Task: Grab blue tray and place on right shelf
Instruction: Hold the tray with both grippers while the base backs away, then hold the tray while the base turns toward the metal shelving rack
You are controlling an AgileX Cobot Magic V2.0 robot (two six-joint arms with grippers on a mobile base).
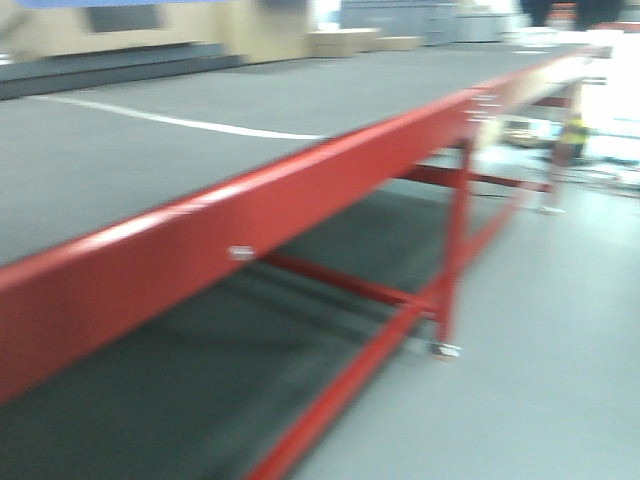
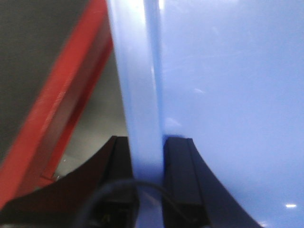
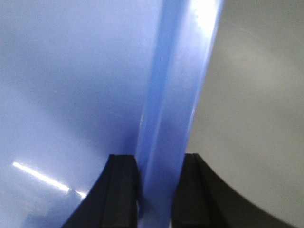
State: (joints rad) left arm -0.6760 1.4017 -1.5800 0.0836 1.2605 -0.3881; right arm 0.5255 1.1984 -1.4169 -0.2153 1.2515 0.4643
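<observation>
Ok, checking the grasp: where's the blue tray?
In both wrist views the blue tray is held by its rims: left gripper pinches one beside the red table frame, right gripper the opposite one.

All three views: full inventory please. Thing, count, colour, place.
blue tray: 1, light blue, rim clamped by both grippers, fills both wrist views
table: 1, red frame, dark grey top, left and centre of front view
white line: 1, white, across the table top
boxes: a few, tan, beyond the table's far end, blurred
floor: grey, right of the table
left gripper: 1, black, shut on the tray rim
right gripper: 1, black, shut on the tray rim
</observation>
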